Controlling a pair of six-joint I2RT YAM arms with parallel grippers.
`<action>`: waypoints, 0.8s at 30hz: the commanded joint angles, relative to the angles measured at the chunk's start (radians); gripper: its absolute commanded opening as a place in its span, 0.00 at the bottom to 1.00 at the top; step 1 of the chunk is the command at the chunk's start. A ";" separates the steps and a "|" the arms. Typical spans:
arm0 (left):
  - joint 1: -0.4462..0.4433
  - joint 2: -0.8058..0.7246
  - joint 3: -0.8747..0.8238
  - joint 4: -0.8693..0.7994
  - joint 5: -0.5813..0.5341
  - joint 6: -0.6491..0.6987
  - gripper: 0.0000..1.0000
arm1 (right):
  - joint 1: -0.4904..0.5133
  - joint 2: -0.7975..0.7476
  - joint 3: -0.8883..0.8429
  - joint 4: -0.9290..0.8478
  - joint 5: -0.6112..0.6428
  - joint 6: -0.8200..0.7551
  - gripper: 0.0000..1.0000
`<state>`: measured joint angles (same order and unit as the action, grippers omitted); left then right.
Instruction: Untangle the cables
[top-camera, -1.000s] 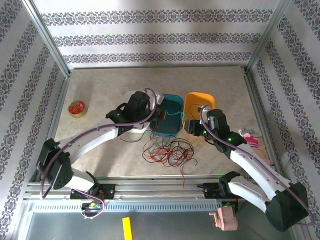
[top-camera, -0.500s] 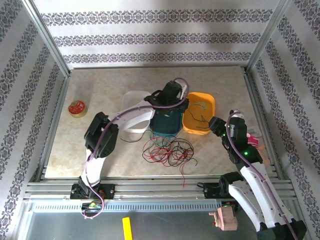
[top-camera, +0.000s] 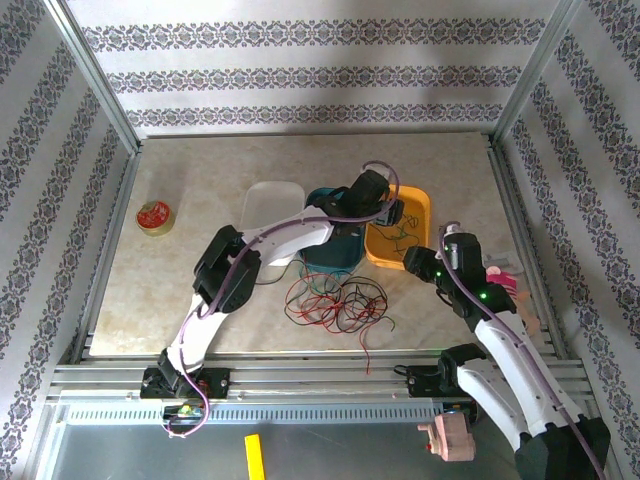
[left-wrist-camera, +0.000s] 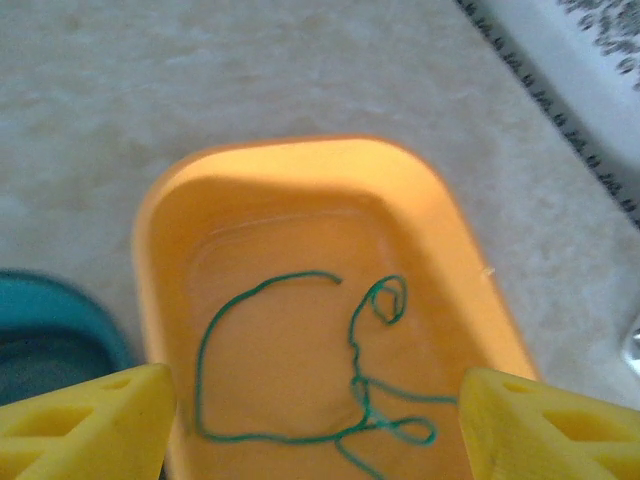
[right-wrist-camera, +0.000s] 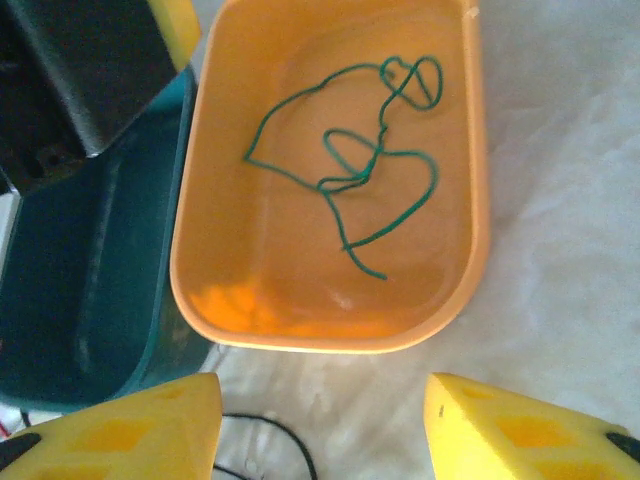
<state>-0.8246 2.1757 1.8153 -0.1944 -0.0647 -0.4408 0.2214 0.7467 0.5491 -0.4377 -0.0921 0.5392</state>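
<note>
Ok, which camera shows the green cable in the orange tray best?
Right wrist: the whole green cable lies unobstructed in the orange tray. The left wrist view cuts off the cable's lower end at the frame edge. In top external it is just a faint thin squiggle.

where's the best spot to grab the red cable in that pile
Probably the red cable by its loose tail, which trails out of the tangle toward the near edge. It lies flat and alone there, so come straight down with the jaws across the strand.
</note>
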 joint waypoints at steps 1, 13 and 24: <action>0.002 -0.169 -0.122 0.000 -0.061 0.081 0.75 | 0.061 0.028 0.034 0.003 -0.061 -0.066 0.56; 0.048 -0.577 -0.604 -0.316 -0.119 0.000 0.76 | 0.482 0.369 0.131 0.096 -0.103 -0.210 0.52; 0.074 -0.646 -0.796 -0.326 0.048 -0.088 0.72 | 0.516 0.592 0.274 0.111 -0.145 -0.244 0.49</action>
<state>-0.7525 1.5307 1.0229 -0.4953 -0.0818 -0.5060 0.7311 1.3197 0.7864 -0.3389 -0.2260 0.3225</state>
